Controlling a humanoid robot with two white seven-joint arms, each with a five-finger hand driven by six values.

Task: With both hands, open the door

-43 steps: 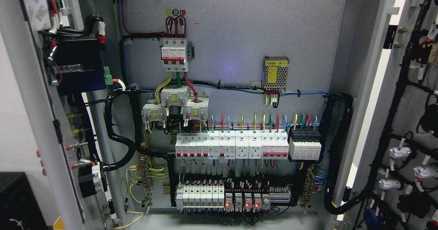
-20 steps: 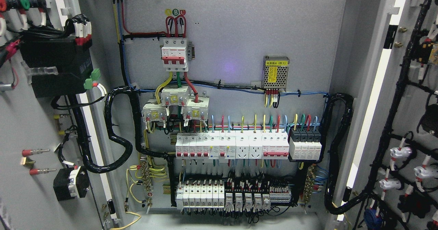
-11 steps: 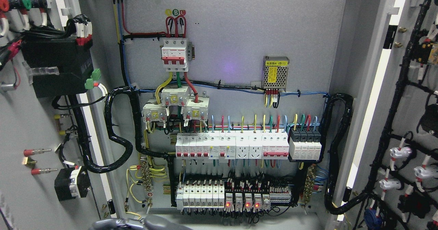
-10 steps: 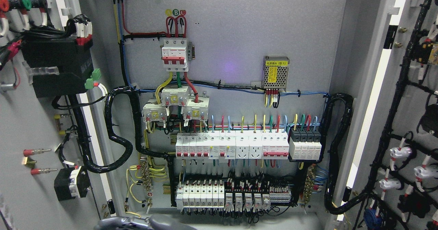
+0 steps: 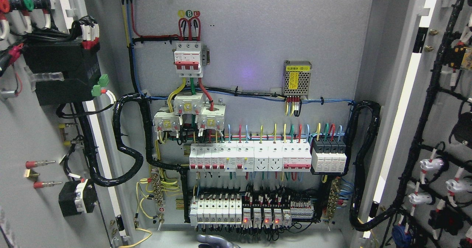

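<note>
— Grey steel left and right: left door (image 5: 33,211) and right door (image 5: 442,119) both swung wide, wired inner faces turned toward the camera?

— Yes. Between them, cabinet back panel (image 5: 258,37) fully exposed, with a row of white breakers (image 5: 250,157) across the middle and three red lamps (image 5: 265,221) lit low down.

— And the left hand (image 5: 214,240)?

— Only a blue-grey sliver at the bottom edge, below the lamps, touching neither door. Cannot tell whether spread or curled.
</note>
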